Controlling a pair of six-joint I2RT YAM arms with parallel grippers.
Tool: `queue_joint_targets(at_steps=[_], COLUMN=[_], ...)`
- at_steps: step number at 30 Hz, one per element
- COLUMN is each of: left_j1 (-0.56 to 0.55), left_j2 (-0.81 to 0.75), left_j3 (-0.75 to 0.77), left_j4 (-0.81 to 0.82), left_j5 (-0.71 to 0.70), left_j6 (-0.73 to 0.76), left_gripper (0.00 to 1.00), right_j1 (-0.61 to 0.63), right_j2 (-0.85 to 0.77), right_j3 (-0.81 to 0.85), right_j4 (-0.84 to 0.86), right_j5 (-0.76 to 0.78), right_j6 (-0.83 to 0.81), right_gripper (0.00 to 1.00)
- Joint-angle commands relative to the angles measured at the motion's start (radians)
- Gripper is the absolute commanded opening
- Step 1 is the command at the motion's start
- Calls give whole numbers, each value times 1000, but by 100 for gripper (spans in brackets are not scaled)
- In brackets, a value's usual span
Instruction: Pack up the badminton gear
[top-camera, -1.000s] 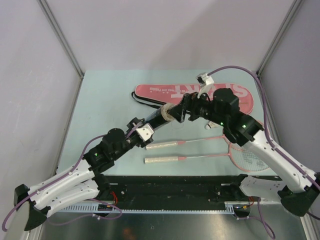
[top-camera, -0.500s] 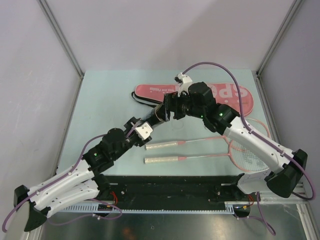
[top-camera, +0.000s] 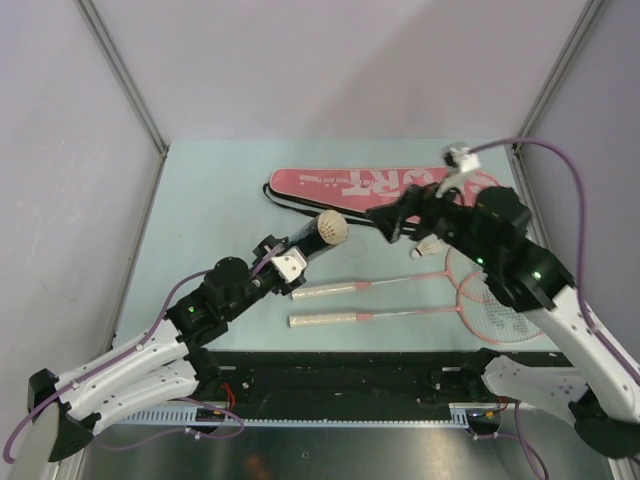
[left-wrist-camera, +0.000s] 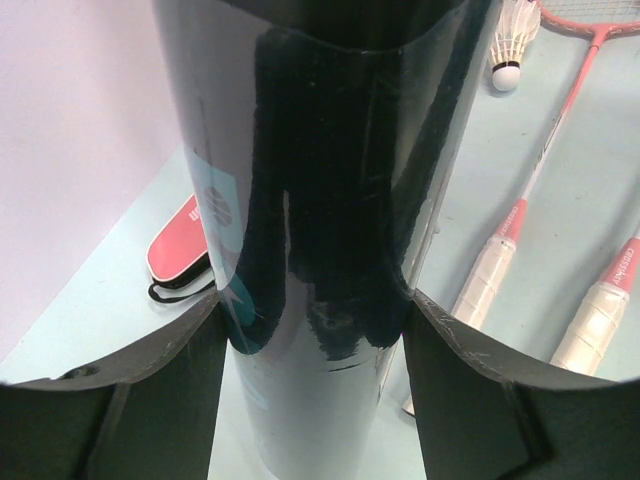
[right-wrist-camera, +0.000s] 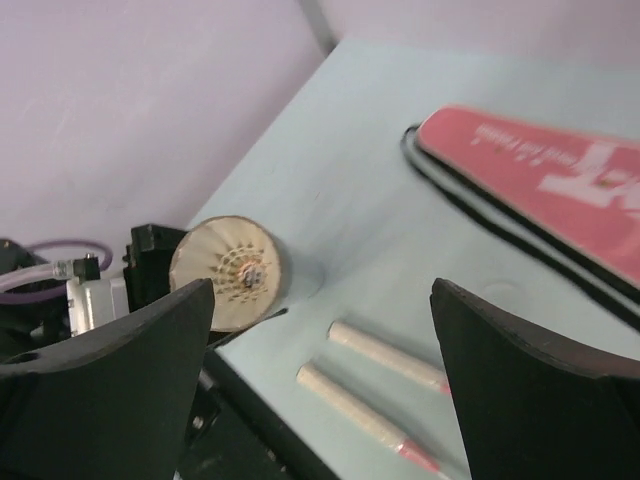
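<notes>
My left gripper (top-camera: 292, 256) is shut on the black lettered tube (top-camera: 312, 240) and holds it tilted above the table; the tube fills the left wrist view (left-wrist-camera: 320, 200). A white feather shuttlecock (top-camera: 332, 228) sits in the tube's open end, feathers outward, and shows in the right wrist view (right-wrist-camera: 230, 272). My right gripper (top-camera: 388, 222) is open and empty, a little right of the tube's mouth (right-wrist-camera: 320, 300). Another shuttlecock (top-camera: 430, 247) lies on the table. Two pink rackets (top-camera: 400, 283) lie side by side. The pink SPORT bag (top-camera: 390, 182) lies behind.
The racket heads (top-camera: 500, 300) overlap at the right under my right arm. The white handles (right-wrist-camera: 385, 355) point left toward the tube. The bag's black strap (top-camera: 290, 200) trails at its left end. The table's (top-camera: 200, 200) left side and back are walled.
My right gripper has drawn back to the right from the tube's mouth and stands open. A shuttlecock now sits in the tube's end. The left arm has hardly moved.
</notes>
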Motion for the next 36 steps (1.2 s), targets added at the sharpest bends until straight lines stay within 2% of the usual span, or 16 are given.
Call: queue_joint_targets(at_steps=[1, 3, 5, 6, 10, 14, 16, 23, 32, 35, 36], left_j1=[-6, -6, -6, -6, -7, -7, -7, -10, -10, -12, -12], left_j2=[-15, -12, -10, -10, -9, -4, -1, -4, 1, 2, 4], left_j3=[44, 44, 44, 44, 44, 46, 47, 46, 46, 46, 46], left_j4=[85, 85, 86, 85, 85, 85, 85, 86, 86, 86, 86], left_j5=[14, 13, 14, 13, 14, 19, 22, 22, 24, 22, 22], left_j6=[-3, -2, -3, -3, -3, -5, -9, -8, -9, -8, -6], left_gripper=[15, 15, 15, 15, 15, 15, 15, 15, 15, 15, 15], right_j1=[-69, -158, -243, -334, -505, -589, -629, -706, -705, -696, -680], right_j2=[-98, -97, -79, -65, 38, 148, 194, 398, 578, 603, 600], right_j3=[-96, -136, -197, -219, -330, -360, -361, -364, -366, -369, -368], right_j4=[29, 23, 19, 26, 63, 127, 172, 255, 292, 292, 290], right_j5=[190, 240, 222, 161, 41, 43, 41, -130, -203, -220, -219], right_j6=[-22, -12, 3, 6, 11, -17, -38, -77, -106, -103, -104], right_gripper=[95, 95, 95, 95, 92, 91, 87, 73, 52, 39, 32])
